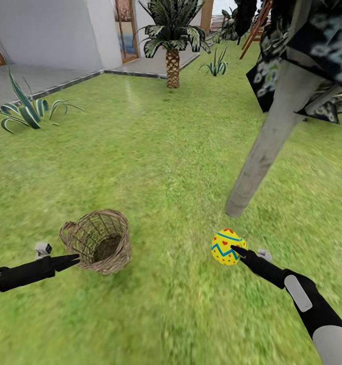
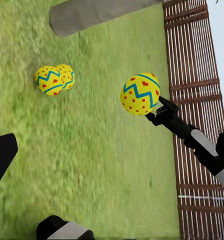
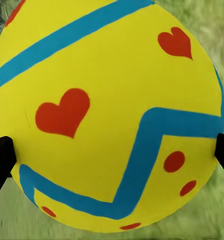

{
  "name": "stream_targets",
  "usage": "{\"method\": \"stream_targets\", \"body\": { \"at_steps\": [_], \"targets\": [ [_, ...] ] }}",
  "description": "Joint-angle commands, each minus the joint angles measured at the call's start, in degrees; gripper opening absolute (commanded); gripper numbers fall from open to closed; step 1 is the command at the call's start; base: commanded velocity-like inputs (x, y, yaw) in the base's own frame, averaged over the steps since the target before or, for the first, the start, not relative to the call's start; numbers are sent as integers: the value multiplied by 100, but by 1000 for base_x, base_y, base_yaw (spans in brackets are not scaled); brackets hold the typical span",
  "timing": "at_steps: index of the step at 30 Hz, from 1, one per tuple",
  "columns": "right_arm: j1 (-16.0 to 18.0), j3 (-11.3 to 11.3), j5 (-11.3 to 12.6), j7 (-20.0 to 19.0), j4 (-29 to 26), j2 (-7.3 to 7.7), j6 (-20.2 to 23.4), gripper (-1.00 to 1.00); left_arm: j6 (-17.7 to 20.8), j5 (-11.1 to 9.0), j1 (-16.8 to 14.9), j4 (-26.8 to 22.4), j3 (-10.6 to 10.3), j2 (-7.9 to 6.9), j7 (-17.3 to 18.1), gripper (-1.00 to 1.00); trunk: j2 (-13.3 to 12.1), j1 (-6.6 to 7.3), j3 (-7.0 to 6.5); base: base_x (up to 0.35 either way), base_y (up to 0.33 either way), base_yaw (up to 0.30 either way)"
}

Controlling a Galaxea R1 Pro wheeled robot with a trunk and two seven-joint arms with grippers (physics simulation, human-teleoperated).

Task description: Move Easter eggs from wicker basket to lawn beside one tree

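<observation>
A short palm (image 1: 173, 38) with a scaly brown trunk stands far back, beside a grey paved terrace (image 1: 44, 81). A spiky striped plant (image 1: 25, 109) grows at the terrace edge. Behind is a white house wall (image 1: 49, 30). A brown slatted fence (image 2: 191, 75) borders the grass.

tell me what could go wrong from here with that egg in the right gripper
1. The right gripper pinches the Easter egg between just its fingertips; the round shell could slip out early and roll across the lawn.
2. Two eggs already lie near the tree trunk; dropping this one onto them might knock them away.
3. The wicker basket stands upright beside the left gripper, which could nudge it.
</observation>
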State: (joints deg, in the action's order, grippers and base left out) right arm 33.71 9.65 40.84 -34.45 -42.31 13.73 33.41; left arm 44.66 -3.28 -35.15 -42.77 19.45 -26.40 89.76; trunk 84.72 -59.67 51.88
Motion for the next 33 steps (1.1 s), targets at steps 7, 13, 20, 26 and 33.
{"method": "stream_targets", "body": {
  "at_steps": [7,13,20,26,33],
  "targets": [
    [4,3,19,329,3,-6,-220,-100,66,65,-1,-1,-668,196,24,100,2,3,-45,-231,-240,-218],
    [4,-11,21,1186,3,-14,-236,-100,61,201,-1,5,-714,815,-1725,100,2,3,-87,-212,-222,-218],
    [4,-54,-40,3501,-35,-542,-353,-100,67,199,-1,5,-712,1548,-5003,100,2,3,-136,-45,-48,-208],
    [-4,-603,-625,4463,-72,-1026,-429,-100,53,180,-1,5,-716,2025,-6805,100,2,3,-146,0,0,-44],
    [-5,-662,-696,4491,-76,-1116,-423,-100,350,171,-1,-12,-768,1958,-5287,100,2,3,-89,0,0,0]
  ]
}}
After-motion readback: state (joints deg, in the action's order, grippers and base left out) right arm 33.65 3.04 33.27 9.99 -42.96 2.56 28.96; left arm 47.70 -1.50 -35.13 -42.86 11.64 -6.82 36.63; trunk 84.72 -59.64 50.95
